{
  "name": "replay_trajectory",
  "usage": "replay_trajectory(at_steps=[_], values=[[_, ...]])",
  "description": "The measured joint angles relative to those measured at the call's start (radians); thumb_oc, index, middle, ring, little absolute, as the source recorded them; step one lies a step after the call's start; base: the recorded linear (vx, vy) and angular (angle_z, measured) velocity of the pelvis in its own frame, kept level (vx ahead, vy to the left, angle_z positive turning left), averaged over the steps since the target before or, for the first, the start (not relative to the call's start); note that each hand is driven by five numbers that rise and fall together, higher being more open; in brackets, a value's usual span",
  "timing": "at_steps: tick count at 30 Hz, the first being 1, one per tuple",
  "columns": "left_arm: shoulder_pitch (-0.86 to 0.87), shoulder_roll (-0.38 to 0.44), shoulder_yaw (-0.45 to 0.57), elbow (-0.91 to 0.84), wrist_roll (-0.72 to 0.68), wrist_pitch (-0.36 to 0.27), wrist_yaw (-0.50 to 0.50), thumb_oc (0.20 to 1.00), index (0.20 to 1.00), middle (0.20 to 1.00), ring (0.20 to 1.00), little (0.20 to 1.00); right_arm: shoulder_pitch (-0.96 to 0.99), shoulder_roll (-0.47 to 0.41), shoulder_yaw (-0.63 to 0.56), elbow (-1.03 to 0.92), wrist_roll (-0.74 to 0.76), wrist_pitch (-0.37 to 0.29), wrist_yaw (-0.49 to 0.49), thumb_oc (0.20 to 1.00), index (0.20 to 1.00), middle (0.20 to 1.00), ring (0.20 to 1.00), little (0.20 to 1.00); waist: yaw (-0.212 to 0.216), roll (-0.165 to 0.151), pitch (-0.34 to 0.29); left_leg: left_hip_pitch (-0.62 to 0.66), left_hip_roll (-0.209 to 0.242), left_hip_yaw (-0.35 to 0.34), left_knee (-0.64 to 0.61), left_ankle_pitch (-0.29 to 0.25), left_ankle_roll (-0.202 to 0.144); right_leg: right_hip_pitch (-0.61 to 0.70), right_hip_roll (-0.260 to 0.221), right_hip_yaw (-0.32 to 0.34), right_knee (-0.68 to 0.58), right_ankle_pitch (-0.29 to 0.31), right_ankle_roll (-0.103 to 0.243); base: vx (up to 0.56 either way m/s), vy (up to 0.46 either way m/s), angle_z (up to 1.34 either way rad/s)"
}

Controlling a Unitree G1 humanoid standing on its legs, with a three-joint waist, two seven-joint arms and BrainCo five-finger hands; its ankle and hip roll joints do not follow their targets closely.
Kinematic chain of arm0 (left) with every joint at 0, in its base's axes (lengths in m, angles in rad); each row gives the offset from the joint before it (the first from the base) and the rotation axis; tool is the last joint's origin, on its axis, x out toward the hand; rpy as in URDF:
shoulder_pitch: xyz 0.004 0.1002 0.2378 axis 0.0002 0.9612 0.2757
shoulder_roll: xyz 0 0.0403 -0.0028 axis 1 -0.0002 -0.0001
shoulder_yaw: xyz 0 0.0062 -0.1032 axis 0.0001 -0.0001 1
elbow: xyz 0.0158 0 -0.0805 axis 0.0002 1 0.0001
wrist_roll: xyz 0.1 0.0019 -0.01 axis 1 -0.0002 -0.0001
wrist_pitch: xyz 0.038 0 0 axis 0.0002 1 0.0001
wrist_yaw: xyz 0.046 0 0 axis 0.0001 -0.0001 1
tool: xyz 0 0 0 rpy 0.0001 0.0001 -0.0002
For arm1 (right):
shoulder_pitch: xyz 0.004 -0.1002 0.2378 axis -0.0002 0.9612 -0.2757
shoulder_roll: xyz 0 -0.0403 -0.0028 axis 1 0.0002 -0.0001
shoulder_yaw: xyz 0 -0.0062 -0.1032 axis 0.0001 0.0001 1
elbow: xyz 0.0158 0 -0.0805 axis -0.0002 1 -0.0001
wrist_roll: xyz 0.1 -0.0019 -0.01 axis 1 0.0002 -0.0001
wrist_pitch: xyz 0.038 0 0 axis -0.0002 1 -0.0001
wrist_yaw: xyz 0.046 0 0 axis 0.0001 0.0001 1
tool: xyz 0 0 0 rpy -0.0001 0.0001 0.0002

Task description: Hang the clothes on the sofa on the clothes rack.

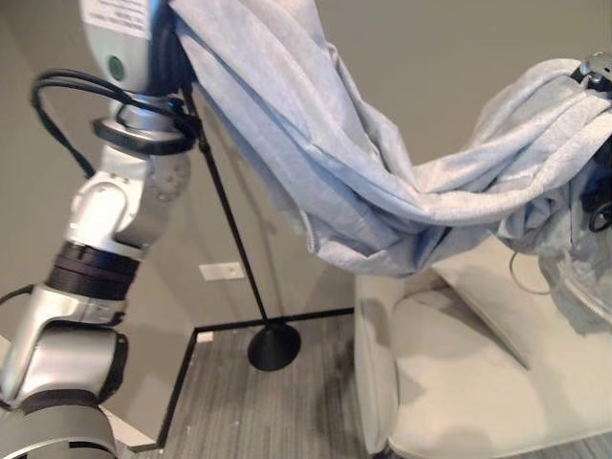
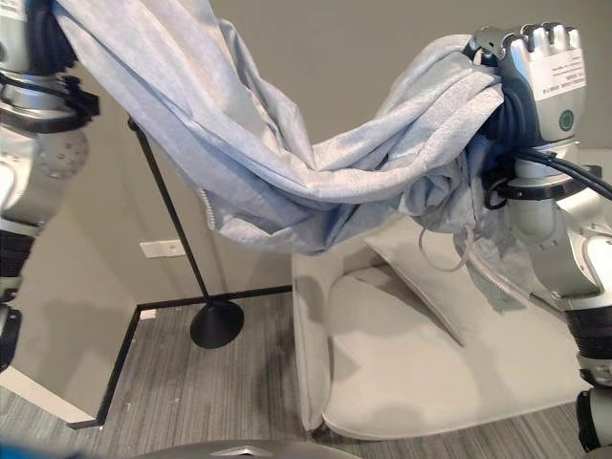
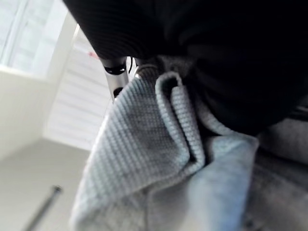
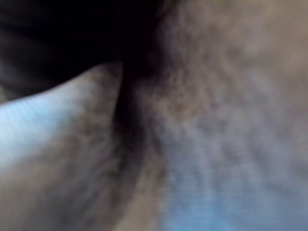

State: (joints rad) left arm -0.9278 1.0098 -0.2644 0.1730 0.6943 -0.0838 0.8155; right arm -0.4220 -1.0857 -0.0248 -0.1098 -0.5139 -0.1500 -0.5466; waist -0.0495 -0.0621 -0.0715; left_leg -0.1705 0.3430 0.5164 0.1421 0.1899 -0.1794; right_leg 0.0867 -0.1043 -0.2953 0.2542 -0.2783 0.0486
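Right eye view gives me the clearest read: the light grey knit garment (image 2: 287, 182) is slung in a sagging swag between my two raised arms, well clear of the pale cream upholstered sofa (image 2: 430, 363) below it. I judge it is held stretched like this so the cloth opens out and can be carried across and laid over the rack instead of arriving as a bundle. A zip edge and a drawcord dangle from the bunched end above the sofa seat, so it looks like a hooded jacket.

My right hand (image 2: 535, 43) is up high above the sofa's far end, knuckles toward the camera, fingers curled over a thick gather of the cloth; the right wrist view shows knit pressed close against it. The left hand's fingers are off the top of both eye views; its wrist view shows a fold of the garment tucked against the dark ribbed cover, but I cannot tell how the fingers lie.

Left of the sofa stands the thin black pole of the clothes rack (image 1: 229, 215) on its round black base, passing behind the raised left end of the garment. Nothing hangs on it yet, as far as I can see.
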Motion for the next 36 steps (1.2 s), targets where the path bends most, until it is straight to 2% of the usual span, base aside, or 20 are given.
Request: replay_trajectory(at_steps=[1, 2, 3, 4, 6, 7, 8, 9, 10, 11, 13, 16, 17, 20, 21, 23, 25, 27, 30, 36], values=[[0.001, 0.037, 0.006, -0.001, 0.013, 0.010, 0.010, 0.200, 0.200, 0.200, 0.200, 0.200, -0.002, -0.008, -0.012, 0.001, -0.005, 0.008, -0.013, 0.200, 0.200, 0.200, 0.200, 0.200, 0.007, 0.009, -0.006, 0.035, -0.054, 0.039, -0.032, 0.017, 0.084, -0.003, -0.040, -0.006, 0.050, -0.007, 0.037, 0.33, 0.440, 0.01], [0.003, 0.038, 0.011, -0.001, 0.025, 0.012, 0.016, 0.200, 0.200, 0.200, 0.200, 0.200, 0.001, -0.005, -0.006, 0.002, -0.011, 0.014, -0.016, 0.200, 0.200, 0.200, 0.200, 0.200, -0.005, 0.010, -0.008, 0.059, -0.082, 0.052, -0.046, -0.043, 0.145, -0.008, -0.073, -0.033, 0.096, 0.000, 0.049, 0.47, 0.611, 0.08], [0.013, 0.050, 0.020, -0.004, 0.032, 0.012, 0.020, 0.200, 0.200, 0.200, 0.200, 0.200, -0.004, -0.001, -0.005, 0.003, -0.022, 0.015, -0.015, 0.200, 0.200, 0.200, 0.200, 0.200, 0.001, 0.000, -0.006, 0.079, -0.109, 0.071, -0.043, -0.084, 0.158, -0.034, -0.118, -0.049, 0.180, 0.000, 0.050, 0.50, 0.679, 0.13], [0.102, 0.079, 0.053, -0.001, 0.037, 0.036, 0.028, 0.200, 0.200, 0.200, 0.200, 0.200, -0.035, -0.006, -0.005, -0.015, -0.037, 0.015, -0.018, 0.200, 0.200, 0.200, 0.200, 0.200, 0.024, -0.007, 0.002, 0.123, -0.182, 0.108, 0.038, -0.219, 0.189, -0.128, -0.335, -0.163, 0.509, 0.118, 0.060, 0.48, 0.615, 0.01], [0.231, 0.075, 0.158, -0.053, 0.056, 0.055, 0.036, 0.200, 0.200, 0.200, 0.200, 0.200, -0.054, -0.012, 0.014, -0.008, -0.037, 0.021, -0.048, 0.200, 0.200, 0.200, 0.200, 0.200, 0.030, 0.038, 0.001, 0.235, -0.298, 0.094, -0.042, -0.311, 0.241, -0.211, -0.476, -0.097, 0.714, 0.377, 0.147, 0.43, 0.359, -0.12], [0.226, 0.049, 0.199, -0.083, 0.058, 0.064, 0.040, 0.200, 0.200, 0.200, 0.200, 0.200, -0.048, 0.012, -0.007, -0.016, -0.036, 0.033, -0.057, 0.200, 0.200, 0.200, 0.200, 0.200, 0.044, 0.045, 0.001, 0.249, -0.348, 0.108, -0.113, -0.301, 0.262, -0.254, -0.473, -0.154, 0.756, 0.278, 0.142, 0.39, 0.078, -0.33], [0.211, 0.026, 0.212, -0.090, 0.058, 0.064, 0.042, 0.200, 0.200, 0.200, 0.200, 0.200, -0.045, -0.006, -0.009, -0.016, -0.036, 0.035, -0.054, 0.200, 0.200, 0.200, 0.200, 0.200, 0.029, 0.066, 0.018, 0.250, -0.356, 0.101, -0.140, -0.293, 0.273, -0.267, -0.415, -0.176, 0.725, 0.185, 0.116, 0.36, -0.075, 0.00], [0.194, -0.029, 0.232, -0.087, 0.063, 0.055, 0.040, 0.200, 0.200, 0.200, 0.200, 0.200, -0.016, -0.027, -0.055, -0.010, -0.036, 0.034, -0.054, 0.200, 0.200, 0.200, 0.200, 0.200, -0.010, 0.122, 0.069, 0.251, -0.333, 0.044, -0.147, -0.286, 0.268, -0.269, -0.255, -0.173, 0.558, 0.034, 0.077, 0.26, -0.147, 0.72], [0.195, -0.069, 0.239, -0.055, 0.067, 0.042, 0.040, 0.200, 0.200, 0.200, 0.200, 0.200, -0.013, -0.059, -0.101, 0.033, -0.034, 0.042, -0.057, 0.200, 0.200, 0.200, 0.200, 0.200, -0.072, 0.159, 0.118, 0.261, -0.330, -0.027, -0.150, -0.288, 0.261, -0.306, -0.117, -0.178, 0.274, 0.014, 0.040, 0.37, -0.185, 1.04], [0.215, -0.073, 0.242, -0.036, 0.067, 0.040, 0.040, 0.200, 0.200, 0.200, 0.200, 0.200, 0.007, -0.090, -0.135, 0.050, -0.029, 0.059, -0.060, 0.200, 0.200, 0.200, 0.200, 0.200, -0.109, 0.143, 0.128, 0.271, -0.362, -0.067, -0.152, -0.301, 0.239, -0.374, -0.066, -0.153, 0.095, 0.066, 0.016, 0.32, -0.152, 1.05], [0.219, -0.096, 0.231, -0.023, 0.068, 0.039, 0.042, 0.200, 0.200, 0.200, 0.200, 0.200, 0.075, -0.121, -0.207, 0.041, -0.028, 0.059, -0.086, 0.200, 0.200, 0.200, 0.200, 0.200, -0.163, 0.124, 0.135, 0.291, -0.392, -0.155, -0.166, -0.314, 0.223, -0.402, -0.018, -0.029, -0.057, 0.149, 0.029, 0.25, -0.149, 1.25], [0.269, -0.105, 0.215, -0.034, 0.071, 0.030, 0.030, 0.200, 0.200, 0.200, 0.200, 0.200, 0.084, -0.118, -0.234, 0.047, -0.027, 0.066, -0.106, 0.200, 0.200, 0.200, 0.200, 0.200, -0.153, 0.069, 0.114, 0.398, -0.443, -0.141, -0.170, -0.312, 0.220, -0.322, -0.019, -0.049, -0.064, 0.258, -0.045, 0.16, -0.147, 0.85], [0.287, -0.114, 0.221, -0.055, 0.070, 0.019, 0.025, 0.200, 0.200, 0.200, 0.200, 0.200, 0.095, -0.128, -0.243, 0.067, -0.025, 0.065, -0.111, 0.200, 0.200, 0.200, 0.200, 0.200, -0.129, 0.043, 0.085, 0.434, -0.465, -0.143, -0.170, -0.316, 0.212, -0.266, -0.026, -0.043, -0.110, 0.343, -0.081, 0.11, -0.119, 0.69], [0.304, -0.138, 0.225, -0.075, 0.062, 0.005, 0.021, 0.200, 0.200, 0.200, 0.200, 0.200, 0.097, -0.137, -0.223, 0.124, -0.014, 0.058, -0.115, 0.200, 0.200, 0.200, 0.200, 0.200, -0.072, 0.009, 0.075, 0.376, -0.444, -0.110, -0.006, -0.347, 0.129, -0.182, -0.039, -0.027, -0.224, 0.397, -0.111, 0.08, -0.088, 0.39], [0.306, -0.138, 0.200, -0.068, 0.054, -0.001, 0.008, 0.200, 0.200, 0.200, 0.200, 0.200, 0.097, -0.137, -0.201, 0.178, 0.001, 0.053, -0.103, 0.200, 0.200, 0.200, 0.200, 0.200, -0.059, -0.012, 0.052, 0.354, -0.371, -0.045, -0.017, -0.367, 0.108, -0.145, -0.033, -0.040, -0.295, 0.421, -0.102, 0.08, -0.089, 0.32], [0.290, -0.136, 0.157, -0.051, 0.039, -0.006, -0.003, 0.200, 0.200, 0.200, 0.200, 0.200, 0.043, -0.136, -0.132, 0.264, 0.028, 0.050, -0.088, 0.200, 0.200, 0.200, 0.200, 0.200, -0.046, -0.001, 0.043, 0.337, -0.236, -0.033, -0.108, -0.364, 0.098, -0.133, 0.005, -0.052, -0.316, 0.425, -0.085, 0.09, -0.096, 0.17], [0.281, -0.136, 0.104, -0.003, 0.013, -0.019, -0.023, 0.200, 0.200, 0.200, 0.200, 0.200, 0.011, -0.136, -0.063, 0.318, 0.045, 0.043, -0.065, 0.200, 0.200, 0.200, 0.200, 0.200, -0.045, 0.008, 0.042, 0.331, -0.162, -0.038, -0.157, -0.292, 0.078, -0.128, 0.024, -0.049, -0.319, 0.415, -0.060, 0.05, -0.056, -0.18], [0.292, -0.148, 0.059, 0.038, -0.010, -0.028, -0.051, 0.200, 0.200, 0.200, 0.200, 0.200, -0.006, -0.130, -0.025, 0.347, 0.047, 0.038, -0.048, 0.200, 0.200, 0.200, 0.200, 0.200, -0.057, 0.032, 0.033, 0.342, -0.144, -0.039, -0.156, -0.229, 0.039, -0.111, 0.033, -0.043, -0.326, 0.415, -0.039, 0.06, -0.077, -0.19], [0.282, -0.172, 0.044, 0.068, -0.063, -0.034, -0.086, 0.200, 0.200, 0.200, 0.200, 0.200, -0.057, -0.130, 0.059, 0.398, 0.068, 0.036, -0.023, 0.200, 0.200, 0.200, 0.200, 0.200, -0.087, 0.019, 0.028, 0.363, -0.177, -0.032, -0.159, -0.239, 0.047, -0.101, 0.000, -0.035, -0.328, 0.421, -0.007, 0.05, -0.065, -0.06], [0.278, -0.228, 0.038, 0.101, -0.132, -0.038, -0.126, 0.200, 0.200, 0.200, 0.200, 0.200, -0.173, -0.130, 0.160, 0.475, 0.102, 0.037, 0.010, 0.200, 0.200, 0.200, 0.200, 0.200, -0.076, 0.024, 0.025, 0.365, -0.178, -0.036, -0.159, -0.240, 0.050, -0.095, -0.003, -0.035, -0.334, 0.421, 0.002, 0.05, -0.068, 0.01]])
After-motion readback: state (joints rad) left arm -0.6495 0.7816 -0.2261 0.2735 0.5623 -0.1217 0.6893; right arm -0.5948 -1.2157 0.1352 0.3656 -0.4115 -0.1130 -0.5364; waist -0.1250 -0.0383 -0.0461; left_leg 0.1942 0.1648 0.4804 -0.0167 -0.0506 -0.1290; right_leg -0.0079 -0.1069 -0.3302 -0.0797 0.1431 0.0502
